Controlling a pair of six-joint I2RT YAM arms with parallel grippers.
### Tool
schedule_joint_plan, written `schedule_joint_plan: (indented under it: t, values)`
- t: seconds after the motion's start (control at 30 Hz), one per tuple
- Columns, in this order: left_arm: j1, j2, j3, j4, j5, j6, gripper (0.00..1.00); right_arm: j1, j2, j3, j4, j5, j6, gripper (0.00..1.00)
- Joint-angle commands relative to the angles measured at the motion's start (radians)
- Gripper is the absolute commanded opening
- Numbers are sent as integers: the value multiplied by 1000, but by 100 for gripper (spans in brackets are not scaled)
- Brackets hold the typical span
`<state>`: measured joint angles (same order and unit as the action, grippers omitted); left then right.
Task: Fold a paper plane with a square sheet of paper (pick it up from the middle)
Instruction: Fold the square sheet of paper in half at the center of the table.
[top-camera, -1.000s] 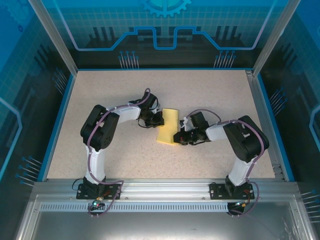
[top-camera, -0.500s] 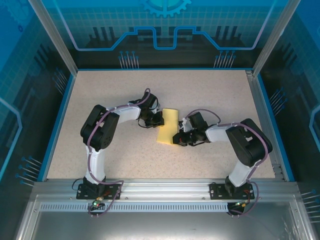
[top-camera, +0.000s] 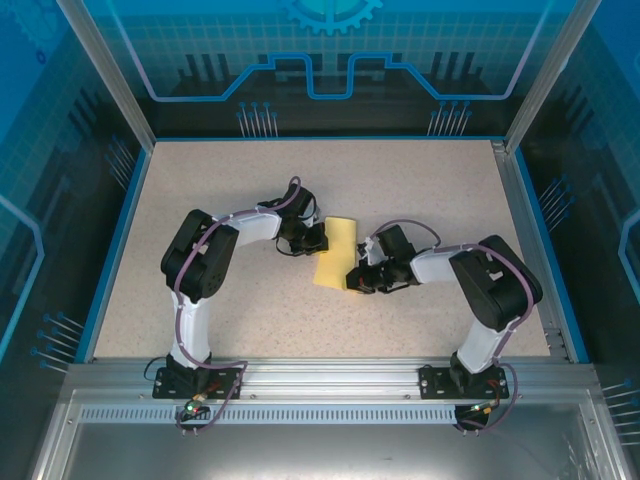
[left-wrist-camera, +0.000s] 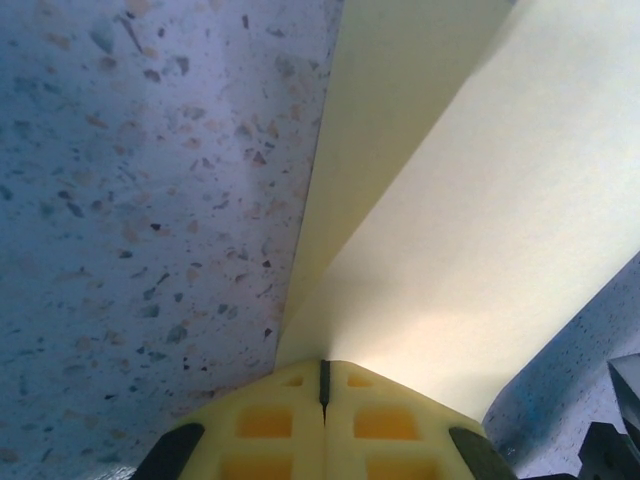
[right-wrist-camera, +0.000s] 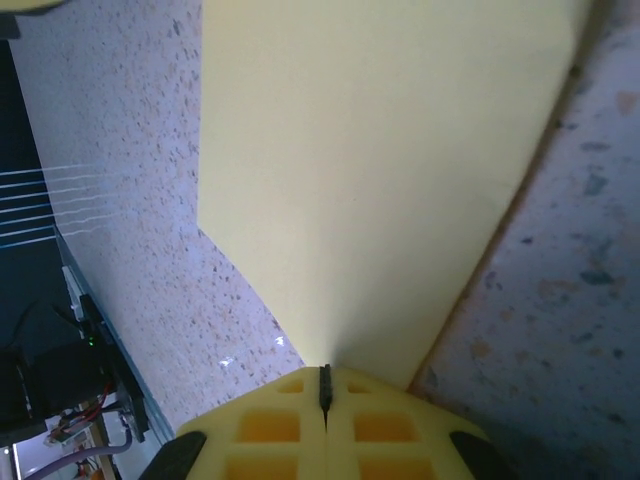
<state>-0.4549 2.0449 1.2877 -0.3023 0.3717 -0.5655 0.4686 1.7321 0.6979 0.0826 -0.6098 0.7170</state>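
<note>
— Where was the paper (top-camera: 338, 250)?
— Folded on the table (top-camera: 200, 200); the left gripper (top-camera: 320, 240) and right gripper (top-camera: 353, 278), fingers pressed together, touched opposite edges.
— The risk?
— Uneven pulling could have skewed the crease or torn it.

The left arm (top-camera: 195, 265) and right arm (top-camera: 490, 280) have white links, bulky black joint housings and black base plates (top-camera: 200, 378). A thin purple cable (top-camera: 180, 320) loops along each. The fingers (left-wrist-camera: 270, 425) are pale yellow with square pockets.
</note>
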Motion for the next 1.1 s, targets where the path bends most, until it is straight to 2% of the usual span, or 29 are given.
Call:
schedule_joint_plan:
  t: [0.0,0.13,0.37,0.7,0.97,1.07]
  values:
    - [-10,23,-17,-46,-12,29,0,-58,-56,76,-30,-14,-15,0]
    - [-10,23,-19,-47,-12,29,0,-113,25,175,-44,-27,-21,0]
    - [-11,25,-25,-42,-10,28,0,-135,153,327,-114,15,-79,0]
    - [-10,29,-18,-51,-13,34,0,-159,198,290,-65,-21,-76,0]
    - [-10,29,-15,-57,-13,37,0,-153,119,262,-72,-16,-86,0]
    - [-10,33,-13,-53,-10,34,0,-147,134,261,-75,-22,-89,0]
